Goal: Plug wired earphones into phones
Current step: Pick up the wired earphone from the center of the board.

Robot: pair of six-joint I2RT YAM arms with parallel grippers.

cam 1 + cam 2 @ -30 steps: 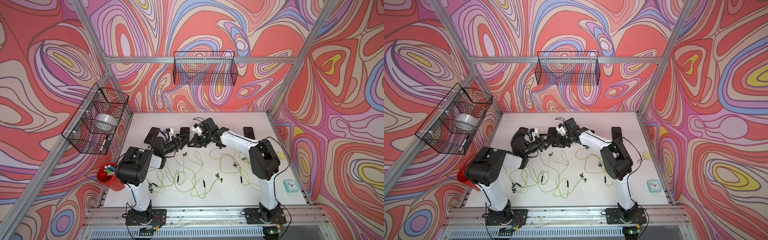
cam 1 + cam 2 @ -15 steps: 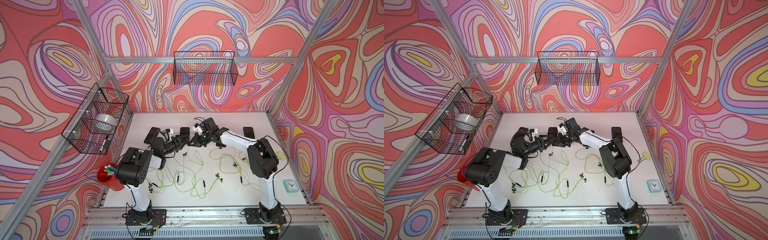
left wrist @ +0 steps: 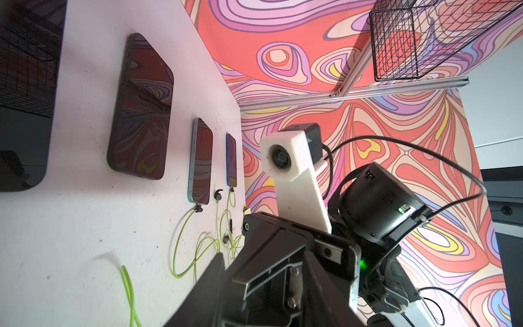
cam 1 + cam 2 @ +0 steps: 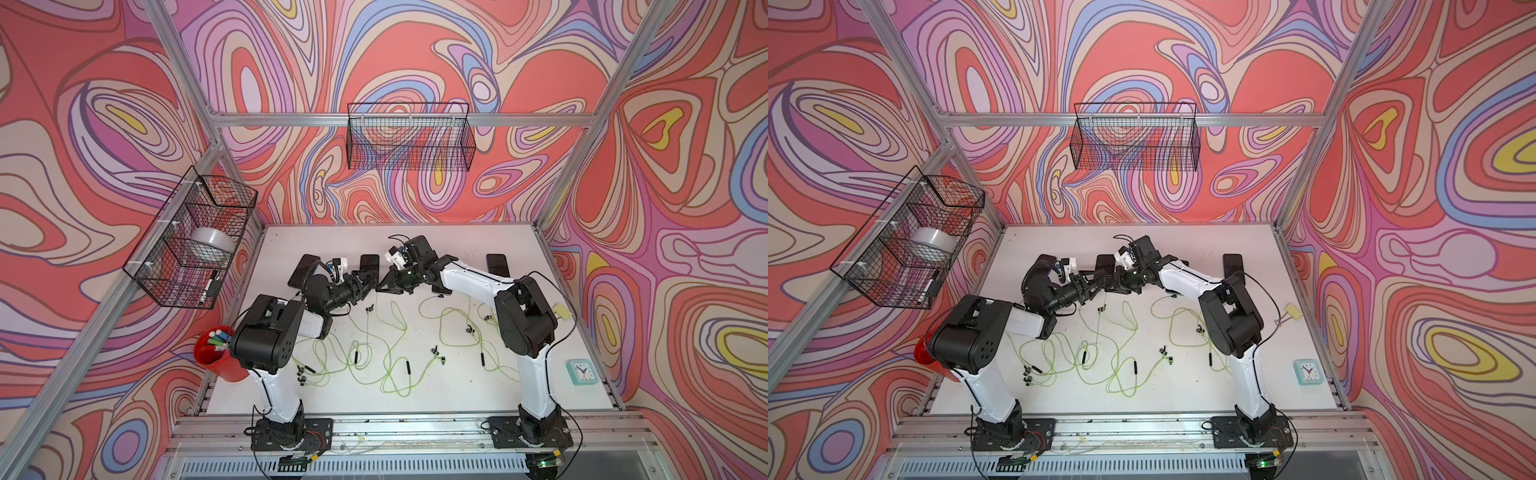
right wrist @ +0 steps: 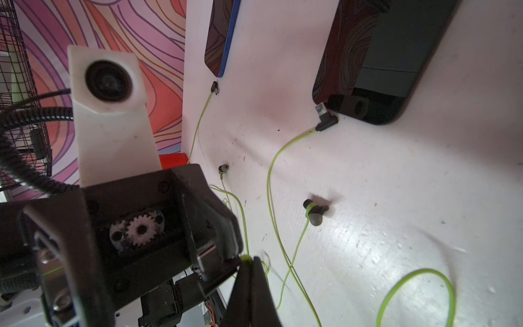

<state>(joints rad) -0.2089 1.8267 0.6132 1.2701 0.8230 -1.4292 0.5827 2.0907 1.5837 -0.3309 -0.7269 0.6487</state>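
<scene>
Both grippers meet tip to tip above the white table [image 4: 465, 399], near its far edge, about mid-width. The right gripper [image 4: 385, 286] is clamped fully closed, with a yellow-green earphone cable [image 5: 245, 258] pinched at its tip in the right wrist view. The left gripper [image 4: 366, 285] has its jaws partway apart with nothing seen between them. One left finger [image 5: 218, 226] sits just beside the pinched cable.

Phones lie in a row along the far edge. The black phone [image 5: 382, 56] has an angled plug [image 5: 327, 121] lying at its end with the metal tip bare, so it is not inserted. The blue-edged phone [image 5: 223, 36] has a loose plug [image 5: 215, 88] just off its corner. Toward the right edge, a third phone [image 3: 201, 161] and a fourth phone [image 3: 231, 160] each show a plug at the port and look done. The loose earphones [image 4: 408, 368] sprawl mid-table.

The step reads as a cable handover or regrasp so that a plug can be steered.
- The left gripper should close square on the cable, close to the plug end, before the right gripper lets go.
- Keep slack and don't tug the tangle.
- Line the plug up with the port and push along the phone's length. The phone will likely slide on the smooth table, so brace it.

Compared with a second ago, the left gripper has edged nearer the right one and its jaws are narrower. The right gripper has the same clamp in roughly the same spot. The table cables and phones look unmoved.
</scene>
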